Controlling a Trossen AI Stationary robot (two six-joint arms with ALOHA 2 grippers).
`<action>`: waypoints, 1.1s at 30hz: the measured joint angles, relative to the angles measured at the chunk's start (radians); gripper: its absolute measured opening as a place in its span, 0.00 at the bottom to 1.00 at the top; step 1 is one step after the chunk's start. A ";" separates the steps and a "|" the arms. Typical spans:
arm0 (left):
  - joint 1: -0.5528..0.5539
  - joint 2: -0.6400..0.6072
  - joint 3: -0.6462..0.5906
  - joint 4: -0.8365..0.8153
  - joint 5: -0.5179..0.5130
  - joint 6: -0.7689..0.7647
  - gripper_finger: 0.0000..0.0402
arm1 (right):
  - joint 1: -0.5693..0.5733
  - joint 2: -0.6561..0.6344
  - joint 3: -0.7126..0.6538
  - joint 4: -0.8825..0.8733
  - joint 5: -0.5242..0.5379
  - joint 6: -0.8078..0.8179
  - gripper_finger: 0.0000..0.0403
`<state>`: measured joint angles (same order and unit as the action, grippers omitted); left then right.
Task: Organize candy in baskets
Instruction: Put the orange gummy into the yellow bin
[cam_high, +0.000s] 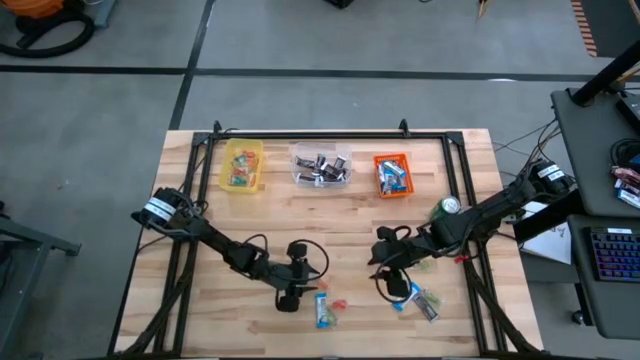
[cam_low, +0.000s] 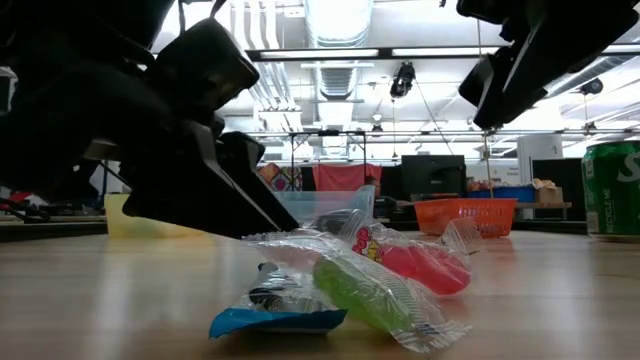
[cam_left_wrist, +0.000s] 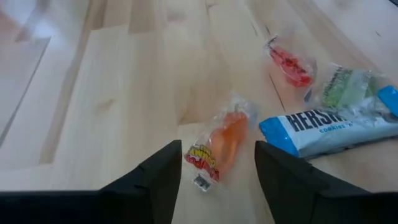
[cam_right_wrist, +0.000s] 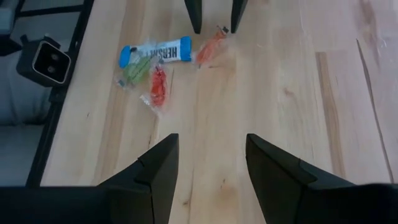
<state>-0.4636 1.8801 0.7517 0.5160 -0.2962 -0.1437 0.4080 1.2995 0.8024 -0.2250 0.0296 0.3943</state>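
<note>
On the wooden table (cam_high: 330, 215) the left gripper (cam_left_wrist: 216, 180) is low over the near middle part, and its two fingers (cam_left_wrist: 152, 180) stand apart, released, with an orange wrapped candy (cam_left_wrist: 217, 144) lying on the wood between the tips and not held. Just beside this candy, on its near side, lies a blue-and-white bar (cam_left_wrist: 329, 124), and a green piece (cam_left_wrist: 345, 87) and a red piece (cam_left_wrist: 291, 62) lie close to that bar; in the low view the green piece and the red piece only seem to overlap beside the bar. The right gripper (cam_right_wrist: 206, 163) hangs above the table to the right of this small group, its jaws also spread and with nothing between them. A few more wrapped candies (cam_high: 420, 300) lie on the table near the right gripper, on the near right side. At the far edge of the table three baskets stand in a row: the yellow basket (cam_high: 243, 165) at the left, the clear basket (cam_high: 321, 166) in the middle and the orange basket (cam_high: 392, 175) at the right, each with candies inside. A green can (cam_high: 447, 207) stands upright on the right part of the table, beside the right arm.
</note>
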 joint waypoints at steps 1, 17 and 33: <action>0.002 0.000 0.000 0.002 0.000 0.018 0.46 | 0.000 0.000 0.000 0.006 0.000 0.000 0.43; 0.078 0.076 0.000 0.111 0.123 0.139 0.31 | 0.000 0.000 -0.002 0.029 0.000 -0.013 0.43; 0.088 -0.313 -0.001 -0.446 -0.141 0.116 0.05 | -0.018 -0.069 -0.008 0.127 0.412 -0.143 0.43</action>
<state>-0.3758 1.5674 0.7502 0.0696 -0.4369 -0.0277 0.3901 1.2301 0.7940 -0.0978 0.4411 0.2509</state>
